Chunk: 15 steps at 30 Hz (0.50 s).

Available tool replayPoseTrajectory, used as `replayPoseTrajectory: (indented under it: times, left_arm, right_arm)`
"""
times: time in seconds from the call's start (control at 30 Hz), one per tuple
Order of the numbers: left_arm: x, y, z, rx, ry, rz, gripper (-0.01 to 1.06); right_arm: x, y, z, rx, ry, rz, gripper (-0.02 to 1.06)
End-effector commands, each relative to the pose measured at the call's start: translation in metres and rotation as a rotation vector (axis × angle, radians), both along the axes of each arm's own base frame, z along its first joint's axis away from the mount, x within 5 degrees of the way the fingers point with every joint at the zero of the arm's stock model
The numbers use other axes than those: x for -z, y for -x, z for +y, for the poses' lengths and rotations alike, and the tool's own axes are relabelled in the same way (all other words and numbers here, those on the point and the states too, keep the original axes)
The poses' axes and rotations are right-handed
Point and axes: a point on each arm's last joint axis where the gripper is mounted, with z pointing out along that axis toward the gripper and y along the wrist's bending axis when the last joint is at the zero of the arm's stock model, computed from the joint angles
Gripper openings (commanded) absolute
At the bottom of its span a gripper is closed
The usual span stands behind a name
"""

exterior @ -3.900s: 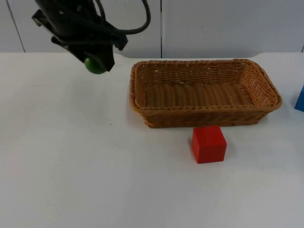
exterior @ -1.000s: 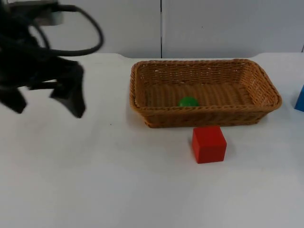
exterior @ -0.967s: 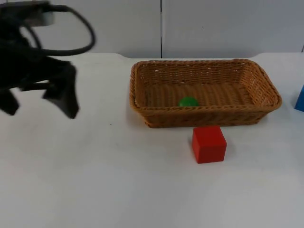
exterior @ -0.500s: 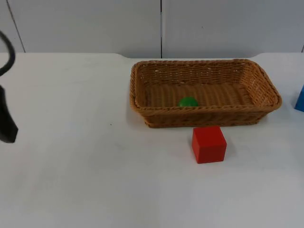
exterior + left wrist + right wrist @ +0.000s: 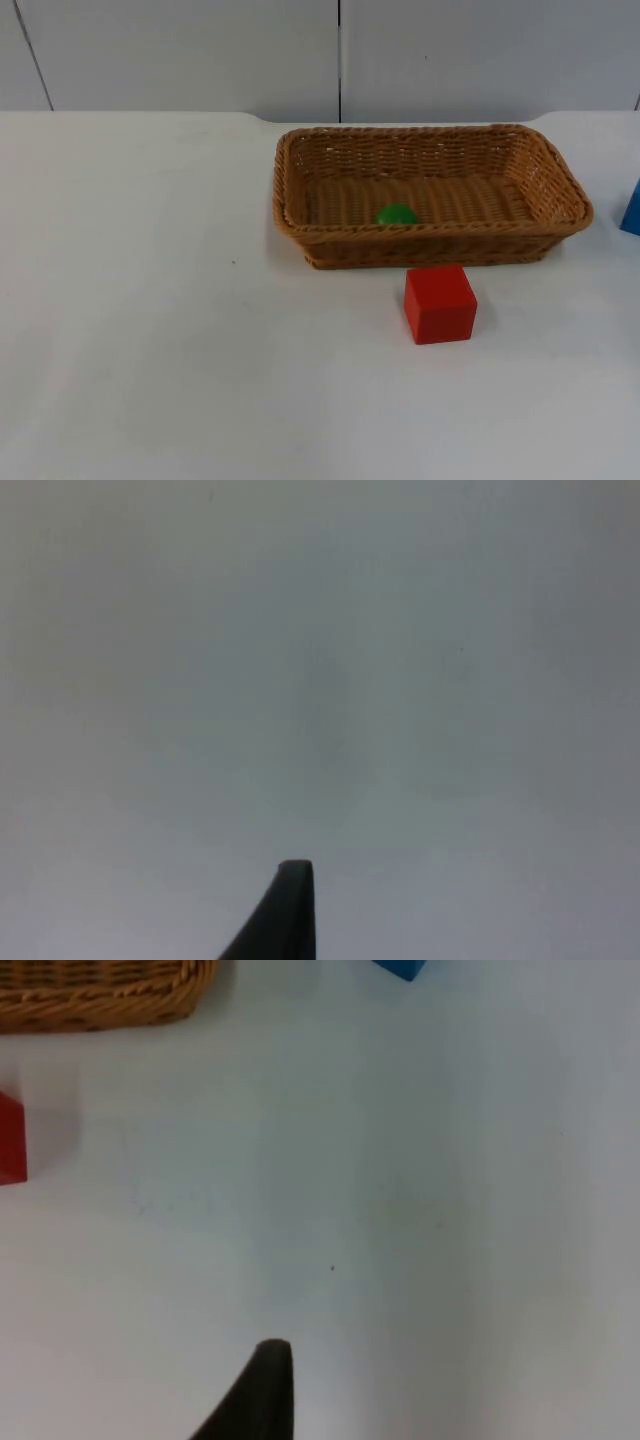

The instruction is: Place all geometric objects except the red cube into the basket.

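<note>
I had the wicker basket [image 5: 432,193] sitting on the white desk [image 5: 150,330], and I used it as my landmark. Inside it, close against the near wall and a little toward its left half, lay the green ball [image 5: 397,214], so by my reckoning that piece was done. Just in front of the basket's near wall, standing clear of the weave, sat the red cube [image 5: 440,303]; that one was meant to stay out, and it was where it belonged. What was left, as far as I could judge, was the blue block [image 5: 632,208], out on the desk beyond the basket's right end and apart from it, cut off by the edge of the top view. The right wrist view caught a corner of that blue block past the basket's corner, with a sliver of the red cube on the other side. The left claw [image 5: 285,915] looked down on bare desk, with only one dark fingertip visible, and I could not tell whether it was spread or pressed together. The right claw [image 5: 255,1395] hung over bare desk some way from the basket's corner, and I could not tell its state either. I judged the task about half done, the blue block being the next piece to fetch, likely by the right arm.
</note>
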Motion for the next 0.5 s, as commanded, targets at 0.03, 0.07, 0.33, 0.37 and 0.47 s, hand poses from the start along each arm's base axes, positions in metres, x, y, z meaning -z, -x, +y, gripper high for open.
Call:
replayPoseTrajectory:
  times: [0.03, 0.07, 0.33, 0.37, 0.47]
  left_arm:
    - [0.001, 0.001, 0.001, -0.007, -0.005, -0.001, 0.97]
    - [0.001, 0.002, 0.001, -0.007, -0.003, 0.001, 0.97]
    - [0.0, 0.001, 0.0, -0.018, 0.019, 0.001, 0.97]
    - [0.0, 0.001, 0.0, -0.02, 0.023, -0.001, 0.97]
    - [0.0, 0.001, -0.001, -0.021, 0.025, -0.003, 0.97]
  right_arm:
    - [0.0, -0.005, -0.001, -0.002, 0.002, -0.011, 1.05]
    - [0.0, -0.009, -0.001, 0.016, -0.011, -0.018, 1.05]
    - [0.018, -0.066, -0.002, 0.061, -0.028, 0.079, 1.05]
    - [0.023, -0.079, -0.002, 0.038, -0.013, 0.106, 1.05]
    - [0.04, -0.116, -0.002, -0.043, 0.034, 0.171, 1.05]
